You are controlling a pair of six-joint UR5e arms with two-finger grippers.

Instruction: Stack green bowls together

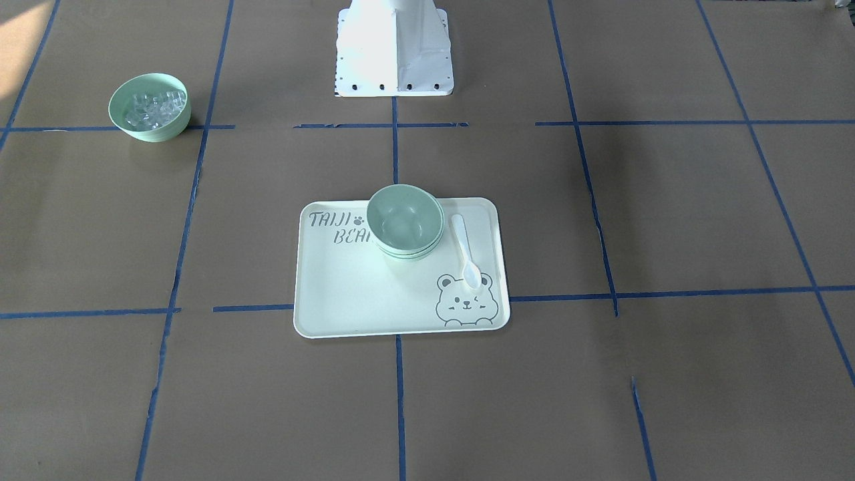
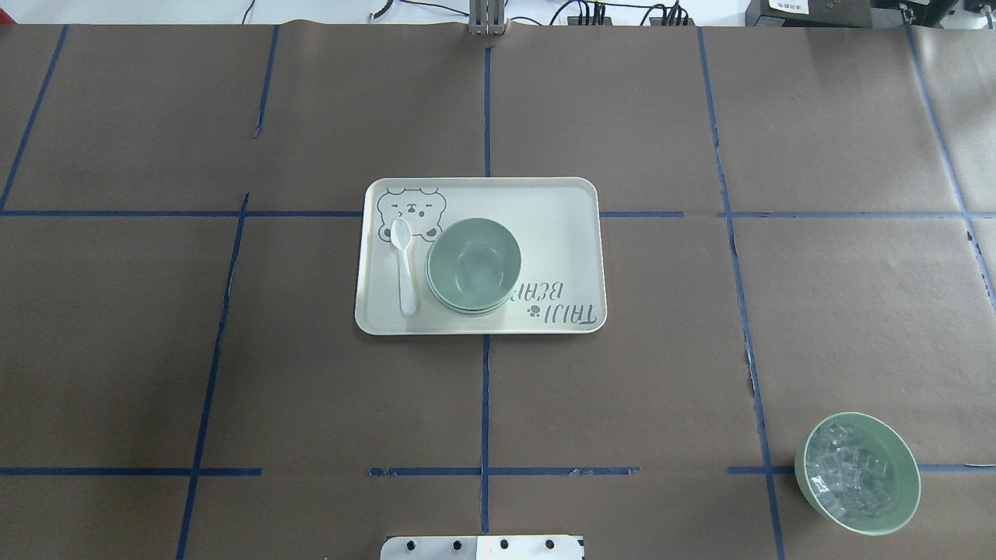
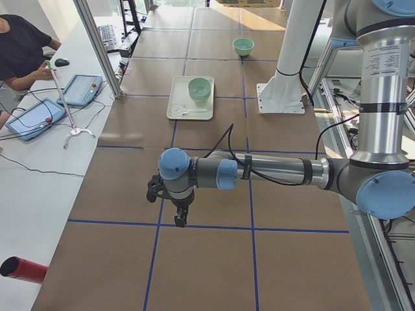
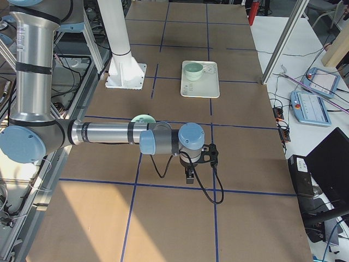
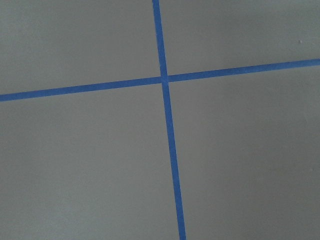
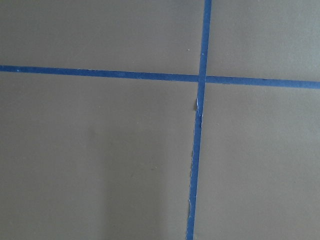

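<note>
Bowls come first in the count: three green bowls (image 1: 405,220) sit nested one inside another as a single stack. The top one is upright and empty, with two more rims showing just beneath it. One pale tray (image 1: 347,294) with a bear print carries the stack, which stands near the tray's middle and partly covers the printed lettering. One white spoon (image 1: 465,250) lies flat on the same tray just beside the stack, on its left in the overhead view, its scoop end at the bear's head. One ice bowl (image 1: 149,107), also green and filled with clear cubes, stands alone on the counter (image 1: 668,214), well apart from the tray, at the near right of the overhead view.

Two arms show, only in the side views. The left tool (image 3: 181,218) points down above a blue tape line (image 3: 272,229) toward the counter's left end, and the stack lies well apart from it, far along the counter. The right tool (image 4: 189,176) hangs likewise toward the right end, the stack again far beyond it. How far either tool is open cannot be told from these views, but neither has hold of anything. Each wrist camera sees only brown paper and two crossing tape lines.
</note>
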